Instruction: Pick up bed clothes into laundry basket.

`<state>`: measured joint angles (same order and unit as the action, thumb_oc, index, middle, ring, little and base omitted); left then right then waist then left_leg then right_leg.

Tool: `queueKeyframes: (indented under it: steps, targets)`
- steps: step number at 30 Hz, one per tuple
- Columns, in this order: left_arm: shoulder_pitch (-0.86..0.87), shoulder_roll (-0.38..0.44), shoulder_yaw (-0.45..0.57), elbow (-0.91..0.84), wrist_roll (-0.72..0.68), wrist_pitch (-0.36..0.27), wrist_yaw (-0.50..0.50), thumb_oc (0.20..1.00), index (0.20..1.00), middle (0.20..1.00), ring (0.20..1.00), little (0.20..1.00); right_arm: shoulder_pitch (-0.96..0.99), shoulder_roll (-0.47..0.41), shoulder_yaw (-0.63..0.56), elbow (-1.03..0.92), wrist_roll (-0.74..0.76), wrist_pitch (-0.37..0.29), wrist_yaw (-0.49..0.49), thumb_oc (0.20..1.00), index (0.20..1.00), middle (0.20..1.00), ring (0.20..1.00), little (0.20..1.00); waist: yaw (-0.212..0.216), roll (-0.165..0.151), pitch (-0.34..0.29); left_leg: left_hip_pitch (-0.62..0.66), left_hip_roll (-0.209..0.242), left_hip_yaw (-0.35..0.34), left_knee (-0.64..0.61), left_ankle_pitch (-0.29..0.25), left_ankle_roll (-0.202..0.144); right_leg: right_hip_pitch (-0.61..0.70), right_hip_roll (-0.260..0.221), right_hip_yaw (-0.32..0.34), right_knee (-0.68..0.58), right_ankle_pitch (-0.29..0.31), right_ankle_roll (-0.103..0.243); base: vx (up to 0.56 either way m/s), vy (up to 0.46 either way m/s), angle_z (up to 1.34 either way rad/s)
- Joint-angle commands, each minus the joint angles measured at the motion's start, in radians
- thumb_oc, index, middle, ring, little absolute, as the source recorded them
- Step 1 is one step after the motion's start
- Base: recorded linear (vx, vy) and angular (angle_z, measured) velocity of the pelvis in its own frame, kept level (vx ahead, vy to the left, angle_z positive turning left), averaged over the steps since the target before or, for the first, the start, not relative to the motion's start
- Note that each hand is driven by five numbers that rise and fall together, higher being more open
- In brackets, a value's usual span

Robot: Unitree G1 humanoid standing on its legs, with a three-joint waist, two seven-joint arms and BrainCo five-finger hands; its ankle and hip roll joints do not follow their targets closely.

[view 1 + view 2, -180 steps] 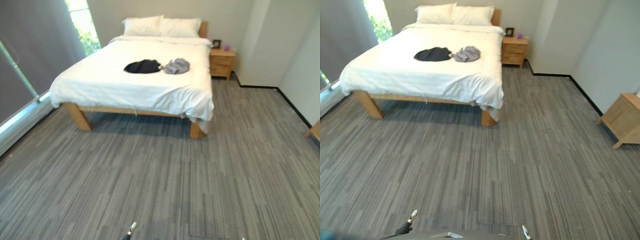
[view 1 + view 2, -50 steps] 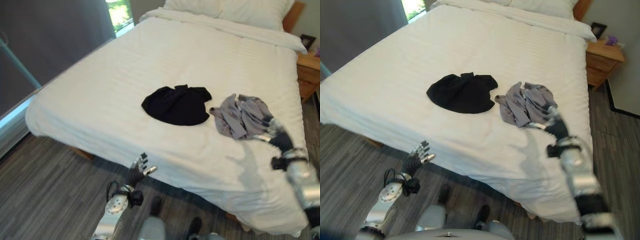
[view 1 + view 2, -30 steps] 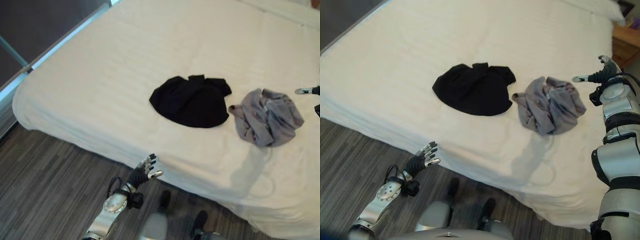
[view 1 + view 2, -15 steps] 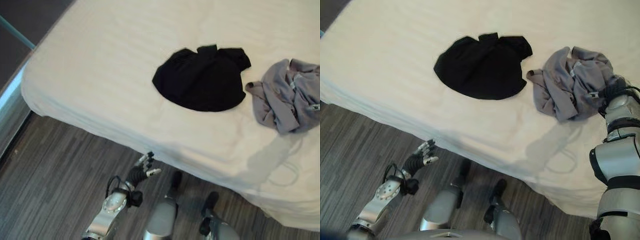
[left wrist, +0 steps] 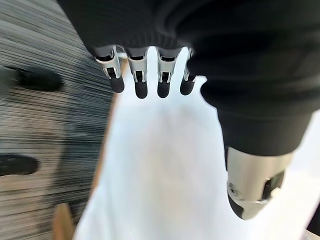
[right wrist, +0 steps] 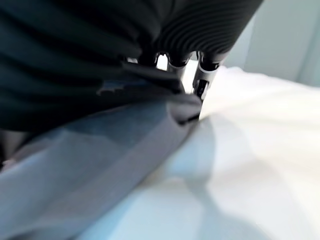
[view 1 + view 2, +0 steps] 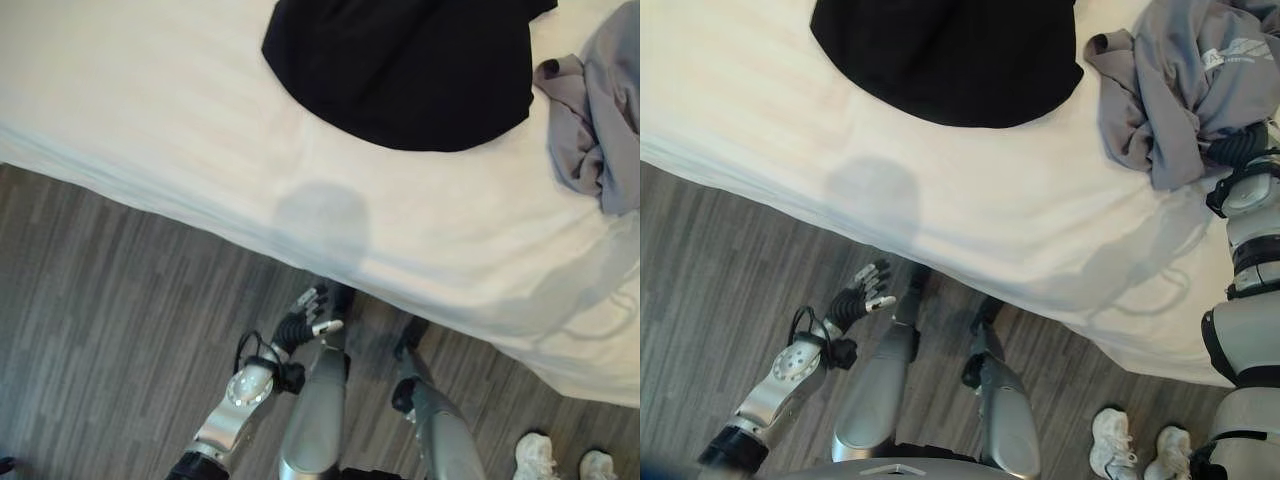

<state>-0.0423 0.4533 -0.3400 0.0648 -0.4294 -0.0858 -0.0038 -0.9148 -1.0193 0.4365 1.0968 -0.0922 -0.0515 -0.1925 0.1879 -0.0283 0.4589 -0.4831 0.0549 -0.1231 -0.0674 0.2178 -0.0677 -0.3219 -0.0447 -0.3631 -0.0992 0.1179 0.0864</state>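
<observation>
Lying on the white bed, a black garment is spread flat near the bed's front edge. A grey garment is crumpled just beside it, on the robot's right, with a narrow strip of sheet between the two.

Right hand: positioned at the near, right-hand edge of the grey garment, with its dark ribbed cover touching the cloth. In the right wrist view, grey cloth covers the palm side and hides most of the fingers. Whether they are curled on the cloth cannot be told.

Left hand: suspended over the grey wood-pattern floor, just in front of the bed's edge and clear of the sheet. In the left wrist view, the fingers are extended and relaxed, with the thumb apart, holding nothing.

A person's white shoes stand on the floor at the robot's right, near the bed's overhanging sheet.
</observation>
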Motion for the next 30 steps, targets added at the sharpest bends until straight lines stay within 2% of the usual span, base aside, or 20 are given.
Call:
queueKeyframes:
  steps: [1,2,5,6,7,9,10,12,13,15,18,20,23,26,27,28,29,30]
  targets:
    - [0.038,0.054,0.085,-0.147,-0.031,-0.062,0.02,1.0,1.0,1.0,1.0,1.0,0.312,0.163,0.021,-0.204,-0.009,0.003,0.132,0.2,0.2,0.2,0.2,0.2,-0.029,-0.015,0.053,0.054,-0.024,-0.003,-0.02,-0.027,-0.049,0.021,-0.042,0.059,0.012,0.012,0.062,0.05,0.026,0.04]
    - [0.039,0.057,0.082,-0.148,-0.032,-0.061,0.02,1.0,1.0,1.0,1.0,1.0,0.319,0.162,0.014,-0.209,-0.01,0.005,0.133,0.2,0.2,0.2,0.2,0.2,-0.027,-0.016,0.05,0.05,-0.026,-0.005,-0.02,-0.023,-0.048,0.017,-0.043,0.057,0.012,0.014,0.063,0.04,0.025,0.03]
    - [0.084,0.138,0.219,-0.221,-0.078,-0.073,0.03,1.0,1.0,1.0,1.0,1.0,0.562,0.171,-0.092,-0.436,-0.025,0.007,0.191,0.2,0.2,0.2,0.2,0.2,-0.043,-0.021,0.042,0.078,-0.022,0.005,-0.02,-0.037,-0.044,0.042,-0.049,0.06,0.012,0.007,0.062,0.06,0.033,0.03]
    - [0.095,0.194,0.284,-0.261,-0.097,-0.083,0.034,1.0,1.0,1.0,1.0,1.0,0.673,0.199,-0.118,-0.46,-0.037,0.005,0.222,0.2,0.2,0.2,0.2,0.2,-0.045,-0.017,0.036,0.091,-0.023,0.005,-0.02,-0.045,-0.043,0.055,-0.05,0.057,0.012,-0.002,0.063,0.04,0.017,0.01]
    - [0.095,0.195,0.284,-0.262,-0.098,-0.083,0.034,1.0,1.0,1.0,1.0,1.0,0.675,0.2,-0.12,-0.462,-0.037,0.006,0.222,0.2,0.2,0.2,0.2,0.2,-0.045,-0.018,0.034,0.087,-0.025,0.003,-0.02,-0.041,-0.042,0.051,-0.051,0.056,0.012,0.0,0.063,0.06,0.003,-0.02]
    - [0.091,0.305,0.38,-0.323,-0.088,-0.087,0.044,1.0,1.0,1.0,1.0,1.0,0.803,0.283,-0.147,-0.425,-0.023,0.005,0.248,0.2,0.2,0.2,0.2,0.2,-0.047,-0.004,0.017,0.101,-0.03,0.0,-0.02,-0.048,-0.041,0.066,-0.056,0.047,0.012,-0.009,0.066,0.06,0.006,-0.04]
    - [0.091,0.306,0.381,-0.324,-0.088,-0.087,0.044,1.0,1.0,1.0,1.0,1.0,0.803,0.284,-0.147,-0.425,-0.023,0.005,0.248,0.2,0.2,0.2,0.2,0.2,-0.048,-0.005,0.015,0.096,-0.032,-0.001,-0.02,-0.044,-0.04,0.063,-0.058,0.046,0.012,-0.006,0.066,0.05,0.001,0.05]
    - [0.064,0.404,0.459,-0.364,-0.047,-0.083,0.044,1.0,1.0,1.0,1.0,1.0,0.864,0.392,-0.181,-0.348,0.034,0.008,0.248,0.2,0.2,0.2,0.2,0.2,-0.047,-0.001,-0.004,0.112,-0.031,-0.003,-0.02,-0.052,-0.04,0.08,-0.06,0.04,0.012,-0.014,0.069,0.05,-0.013,0.1]
    - [0.062,0.406,0.459,-0.364,-0.047,-0.083,0.044,1.0,1.0,1.0,1.0,1.0,0.863,0.394,-0.182,-0.347,0.034,0.007,0.247,0.2,0.2,0.2,0.2,0.2,-0.047,-0.002,-0.004,0.109,-0.032,-0.004,-0.02,-0.047,-0.039,0.077,-0.062,0.039,0.012,-0.011,0.07,0.04,-0.009,0.09]
    - [-0.051,0.487,0.458,-0.34,-0.014,-0.085,0.051,1.0,1.0,1.0,1.0,1.0,0.877,0.468,-0.198,-0.312,0.113,0.008,0.243,0.2,0.2,0.2,0.2,0.2,-0.056,-0.011,-0.022,0.126,-0.028,0.0,-0.02,-0.057,-0.039,0.091,-0.06,0.043,0.012,-0.017,0.071,0.04,-0.013,0.15]
    - [-0.156,0.532,0.416,-0.297,0.014,-0.088,0.059,1.0,1.0,1.0,1.0,1.0,0.886,0.497,-0.197,-0.315,0.143,0.005,0.248,0.2,0.2,0.2,0.2,0.2,-0.061,-0.024,-0.037,0.131,-0.028,0.002,-0.02,-0.055,-0.039,0.095,-0.061,0.045,0.012,-0.016,0.073,0.04,-0.017,0.09]
    - [-0.262,0.556,0.352,-0.237,0.026,-0.078,0.059,1.0,1.0,1.0,1.0,1.0,0.889,0.512,-0.172,-0.322,0.144,0.007,0.256,0.2,0.2,0.2,0.2,0.2,-0.076,-0.037,-0.053,0.139,-0.026,0.003,-0.02,-0.058,-0.038,0.1,-0.059,0.044,0.012,-0.015,0.075,0.02,-0.008,0.02]
    - [-0.516,0.605,0.152,-0.037,0.079,-0.05,0.051,1.0,1.0,1.0,1.0,1.0,0.882,0.525,-0.157,-0.332,0.15,0.012,0.264,0.2,0.2,0.2,0.2,0.2,-0.089,-0.054,-0.071,0.158,-0.022,0.009,-0.02,-0.064,-0.037,0.117,-0.057,0.049,0.012,-0.017,0.078,0.04,-0.009,-0.03]
    - [-0.793,0.616,-0.052,0.17,0.119,-0.024,0.06,1.0,1.0,1.0,1.0,1.0,0.852,0.538,-0.149,-0.321,0.182,0.015,0.253,0.2,0.2,0.2,0.2,0.2,-0.111,-0.074,-0.088,0.168,-0.014,0.019,-0.02,-0.069,-0.034,0.121,-0.051,0.057,0.012,-0.015,0.083,0.0,0.0,0.0]
    - [-0.91,0.589,-0.139,0.315,0.07,-0.014,0.064,1.0,1.0,1.0,1.0,1.0,0.835,0.551,-0.132,-0.314,0.203,0.015,0.246,0.2,0.2,0.2,0.2,0.2,-0.13,-0.091,-0.1,0.175,-0.006,0.028,-0.02,-0.071,-0.031,0.121,-0.046,0.067,0.012,-0.01,0.086,0.01,-0.009,-0.05]
    - [-0.924,0.588,-0.151,0.323,0.068,-0.017,0.063,1.0,1.0,1.0,1.0,1.0,0.834,0.555,-0.135,-0.313,0.203,0.015,0.246,0.2,0.2,0.2,0.2,0.2,-0.126,-0.094,-0.099,0.175,-0.006,0.028,-0.02,-0.071,-0.031,0.121,-0.046,0.067,0.012,-0.01,0.086,0.02,-0.012,-0.1]
    - [-0.986,0.571,-0.194,0.405,0.045,-0.013,0.063,1.0,1.0,1.0,1.0,1.0,0.829,0.558,-0.126,-0.313,0.207,0.016,0.246,0.2,0.2,0.2,0.2,0.2,-0.135,-0.101,-0.104,0.178,-0.003,0.033,-0.02,-0.072,-0.029,0.121,-0.043,0.072,0.012,-0.009,0.086,0.02,0.014,-0.26]
    - [-1.137,0.539,-0.295,0.564,0.067,-0.003,0.066,1.0,1.0,1.0,1.0,1.0,0.82,0.56,-0.101,-0.317,0.211,0.015,0.246,0.2,0.2,0.2,0.2,0.2,-0.158,-0.114,-0.112,0.186,0.003,0.047,-0.02,-0.08,-0.028,0.121,-0.036,0.084,0.012,-0.009,0.088,0.01,0.018,-0.26]
